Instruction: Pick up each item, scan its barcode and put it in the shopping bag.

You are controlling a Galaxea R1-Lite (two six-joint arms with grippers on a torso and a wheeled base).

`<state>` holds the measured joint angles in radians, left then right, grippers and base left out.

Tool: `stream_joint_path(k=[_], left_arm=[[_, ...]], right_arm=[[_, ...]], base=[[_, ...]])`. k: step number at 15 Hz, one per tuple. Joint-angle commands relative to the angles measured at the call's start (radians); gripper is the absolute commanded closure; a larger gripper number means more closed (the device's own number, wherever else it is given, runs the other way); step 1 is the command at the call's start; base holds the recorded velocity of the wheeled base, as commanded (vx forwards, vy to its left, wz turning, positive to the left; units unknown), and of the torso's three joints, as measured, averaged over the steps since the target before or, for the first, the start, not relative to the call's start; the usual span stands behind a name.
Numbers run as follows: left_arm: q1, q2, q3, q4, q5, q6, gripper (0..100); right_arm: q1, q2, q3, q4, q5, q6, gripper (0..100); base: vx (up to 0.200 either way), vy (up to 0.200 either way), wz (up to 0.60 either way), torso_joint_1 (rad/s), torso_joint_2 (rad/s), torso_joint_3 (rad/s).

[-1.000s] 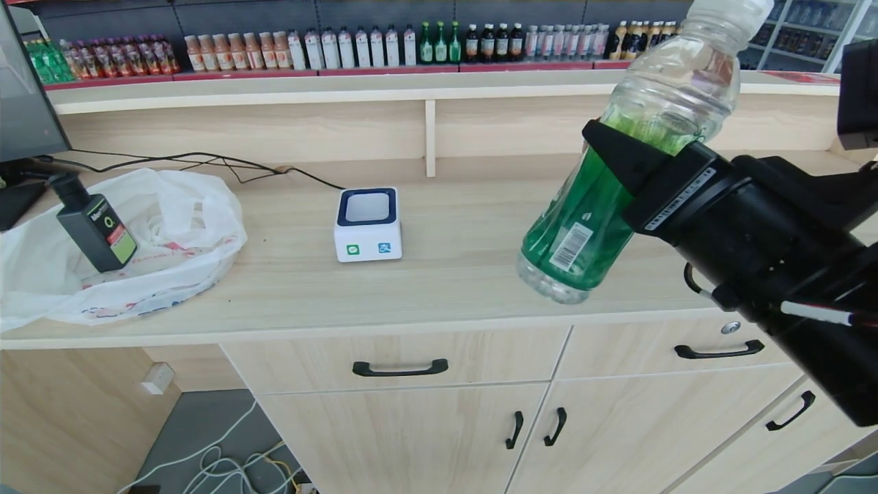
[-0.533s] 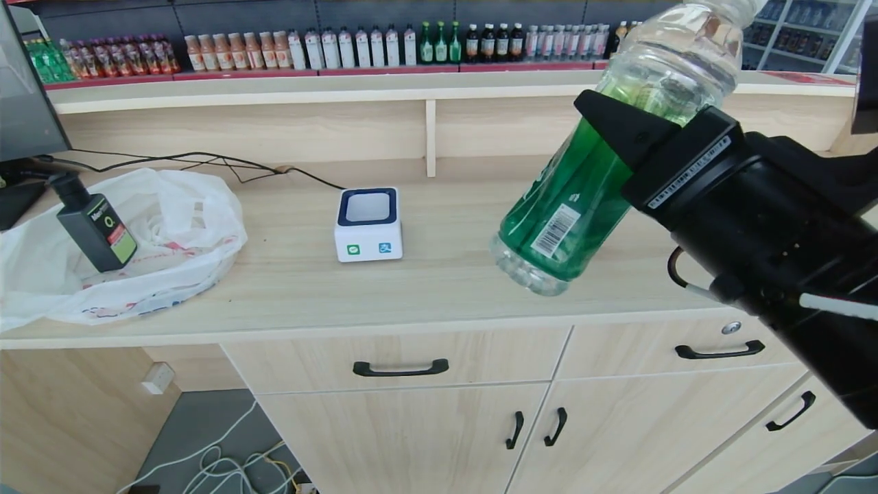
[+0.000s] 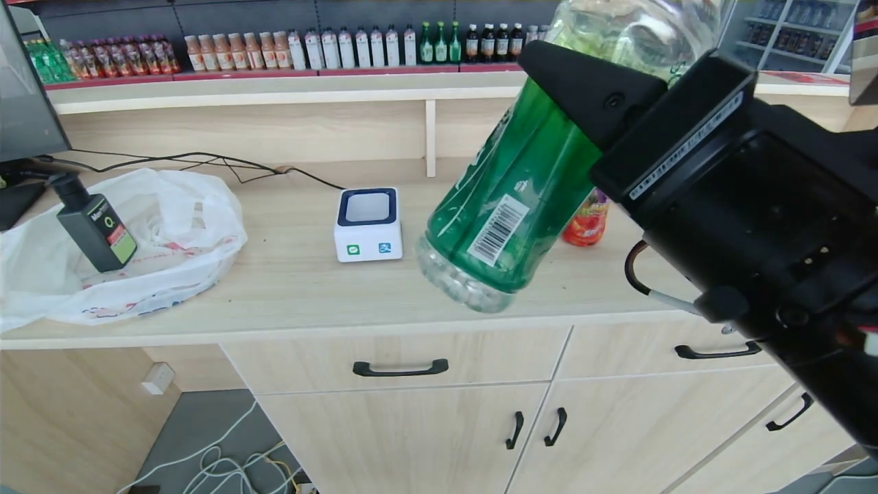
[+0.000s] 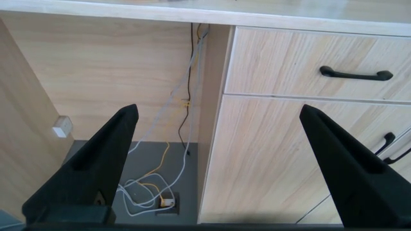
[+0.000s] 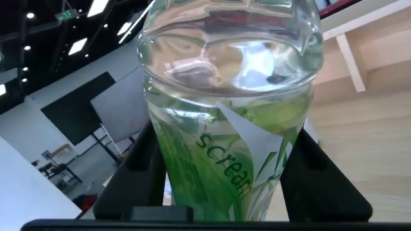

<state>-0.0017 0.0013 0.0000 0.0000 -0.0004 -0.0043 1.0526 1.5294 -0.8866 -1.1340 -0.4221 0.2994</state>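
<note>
My right gripper [image 3: 549, 116] is shut on a green bottle [image 3: 507, 206] and holds it tilted above the counter's front edge, base down and to the left, its barcode [image 3: 499, 230] facing me. The white cube scanner [image 3: 368, 223] stands on the counter just left of the bottle's base. In the right wrist view the bottle [image 5: 231, 128] sits between the fingers [image 5: 135, 167]. The white shopping bag [image 3: 171, 226] lies at the far left with a dark pump bottle [image 3: 92, 219] in it. My left gripper [image 4: 218, 112] hangs open above counter height, facing the cabinet fronts.
A small red and orange packet [image 3: 585, 223] stands on the counter behind the green bottle. A monitor [image 3: 27, 82] and black cables [image 3: 206, 161] are at the back left. A raised wooden ledge [image 3: 274, 96] runs along the counter's back.
My right gripper has carried the green bottle leftward and nearer the scanner, closer to the head camera. The red packet behind it has come into sight. Bag and scanner have not moved.
</note>
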Motion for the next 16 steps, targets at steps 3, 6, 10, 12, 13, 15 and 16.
stream_joint_path(k=[3,6,10,12,13,15,16], left_arm=[[0.000,0.000,0.000,0.000,0.000,0.000,0],[0.000,0.000,0.000,0.000,0.000,0.000,0],[0.000,0.000,0.000,0.000,-0.001,0.000,0],[0.000,0.000,0.000,0.000,-0.001,0.000,0],[0.000,0.000,0.000,0.000,0.000,0.000,0],[0.000,0.000,0.000,0.000,0.000,0.000,0],[0.000,0.000,0.000,0.000,0.000,0.000,0]], right_arm=[[0.144,0.035,-0.072,0.019,0.000,0.000,100],[0.168,0.034,-0.072,0.025,0.000,-0.003,100],[0.202,0.020,-0.058,0.020,-0.007,-0.002,100],[0.202,0.015,-0.058,0.020,-0.007,0.000,100],[0.202,0.009,-0.054,0.019,-0.007,0.000,100],[0.202,0.003,-0.046,0.019,-0.007,0.000,100],[0.202,0.003,-0.046,0.017,-0.006,0.000,100]], base=[[0.000,0.000,0.00,0.000,0.00,0.000],[0.000,0.000,0.00,0.000,0.00,0.000],[0.000,0.000,0.00,0.000,0.00,0.000],[0.000,0.000,0.00,0.000,0.00,0.000],[0.000,0.000,0.00,0.000,0.00,0.000],[0.000,0.000,0.00,0.000,0.00,0.000],[0.000,0.000,0.00,0.000,0.00,0.000]])
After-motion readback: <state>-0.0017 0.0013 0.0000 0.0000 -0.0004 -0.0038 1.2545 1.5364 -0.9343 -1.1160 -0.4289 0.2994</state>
